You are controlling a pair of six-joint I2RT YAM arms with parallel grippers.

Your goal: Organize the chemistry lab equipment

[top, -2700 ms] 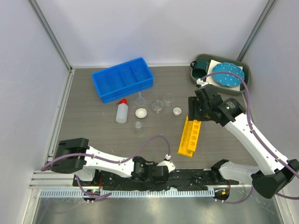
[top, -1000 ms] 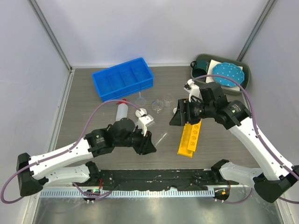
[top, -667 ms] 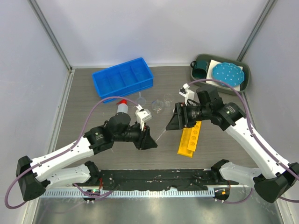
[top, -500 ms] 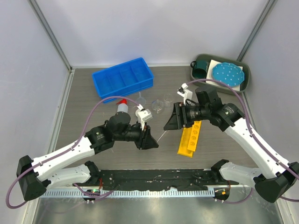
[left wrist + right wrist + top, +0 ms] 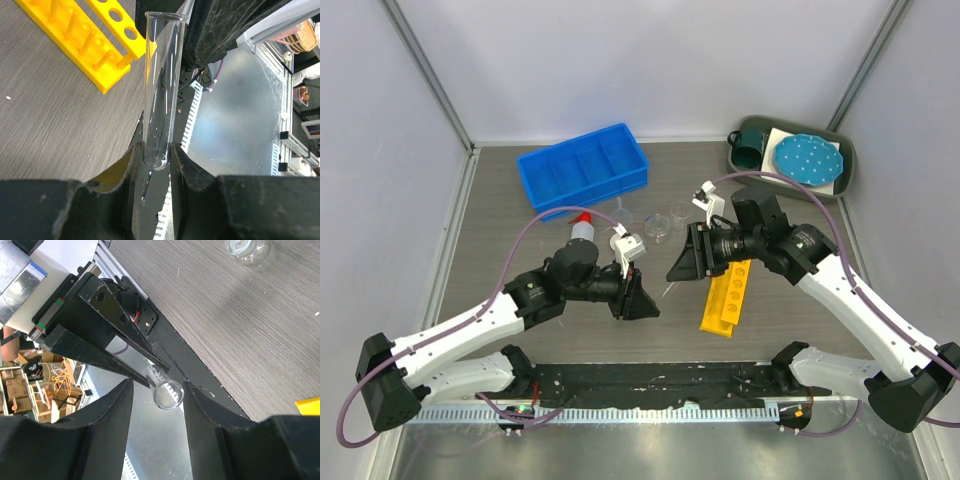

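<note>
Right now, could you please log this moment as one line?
left gripper: shut on test tube | right gripper: open, jaws either side of its mouth | handover not yet done

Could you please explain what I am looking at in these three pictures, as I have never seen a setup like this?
These are two robot arms bolted at the near edge of a table. The wide picture looks down from above. The other two come from a camera on each wrist, so the black shapes at the bottom are that arm's own fingers. On the table are a blue bin, a yellow tube rack, a white squeeze bottle, small clear beakers, and a grey tray with a teal mug and a dotted plate. The left gripper pinches a clear test tube by its rounded end. The right gripper has its fingers apart on either side of the tube's open mouth, not clamped.
</note>
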